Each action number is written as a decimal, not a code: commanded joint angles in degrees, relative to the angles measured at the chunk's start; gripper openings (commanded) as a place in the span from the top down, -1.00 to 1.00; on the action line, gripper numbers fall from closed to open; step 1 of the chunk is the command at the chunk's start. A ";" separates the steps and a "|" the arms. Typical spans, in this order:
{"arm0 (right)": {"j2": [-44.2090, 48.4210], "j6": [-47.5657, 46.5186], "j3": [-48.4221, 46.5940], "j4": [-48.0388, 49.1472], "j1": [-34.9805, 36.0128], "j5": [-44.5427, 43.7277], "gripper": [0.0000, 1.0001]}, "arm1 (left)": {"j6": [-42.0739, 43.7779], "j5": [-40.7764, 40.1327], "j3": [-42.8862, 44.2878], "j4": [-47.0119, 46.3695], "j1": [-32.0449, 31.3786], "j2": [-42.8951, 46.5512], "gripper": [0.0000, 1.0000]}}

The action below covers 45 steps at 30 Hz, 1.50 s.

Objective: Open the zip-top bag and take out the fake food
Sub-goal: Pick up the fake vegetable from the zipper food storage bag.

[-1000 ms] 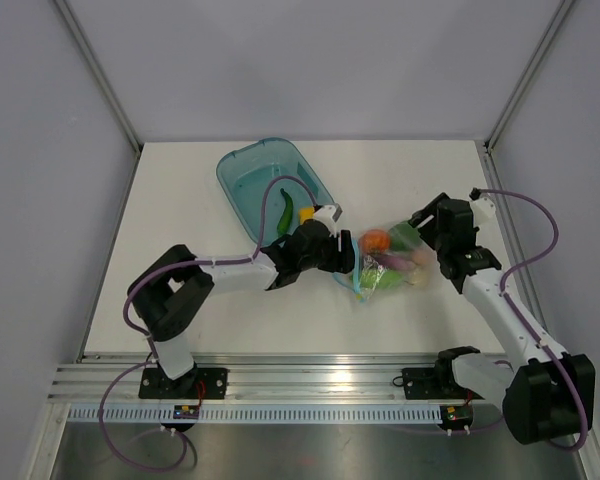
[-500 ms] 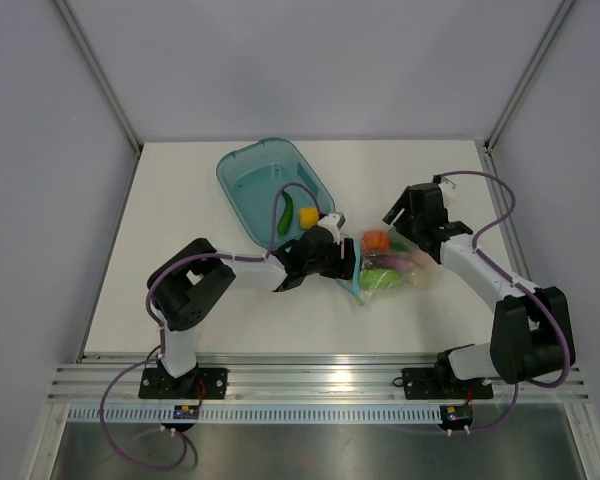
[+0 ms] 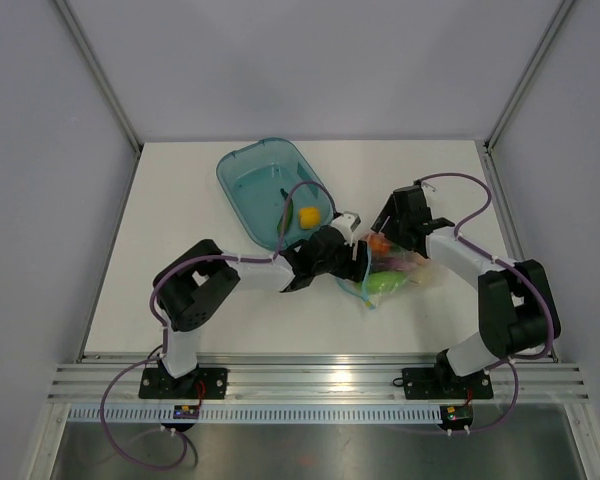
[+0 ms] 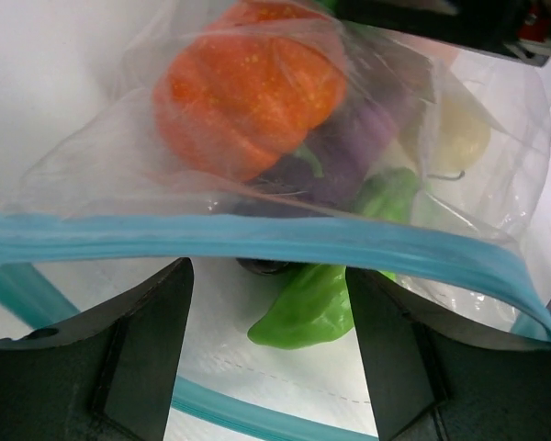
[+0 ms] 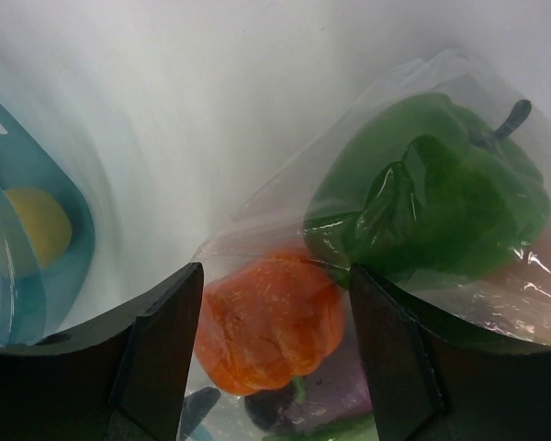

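Observation:
The clear zip-top bag lies right of centre with its mouth open. Its teal zip strip crosses just above my left fingertips, and the other strip runs low between them. My left gripper is open at the mouth. Inside are an orange-red piece, a purple eggplant, a green piece and a whitish piece. My right gripper is open over the bag's far side, straddling the orange-red piece beside the green pepper.
The rigid teal tub stands at the back left of the bag, holding a yellow lemon and a green chili pepper. The tub's edge and the lemon show at the left of the right wrist view.
My right gripper has swung left and down onto the bag's far side. My left gripper has edged right at the bag's mouth, and the bag has shifted slightly.

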<state>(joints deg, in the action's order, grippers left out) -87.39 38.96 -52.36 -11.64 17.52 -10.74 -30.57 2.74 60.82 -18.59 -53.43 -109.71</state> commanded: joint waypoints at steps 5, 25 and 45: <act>-0.58 -2.13 -0.90 1.18 0.41 1.78 -0.43 | 7.00 1.82 2.55 -3.12 -2.47 -0.50 -0.42; 12.07 -2.58 0.94 -10.94 0.41 -12.20 -0.90 | 9.74 -3.97 2.20 -1.36 -5.19 0.29 -0.42; 5.84 1.73 4.54 -10.95 0.32 -7.80 -0.79 | 18.78 -3.18 4.04 -1.80 -9.85 -0.94 -0.46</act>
<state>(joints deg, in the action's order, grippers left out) -80.73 39.51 -48.29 -24.69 17.58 -20.21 -16.12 0.23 61.93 -17.96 -61.69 -110.02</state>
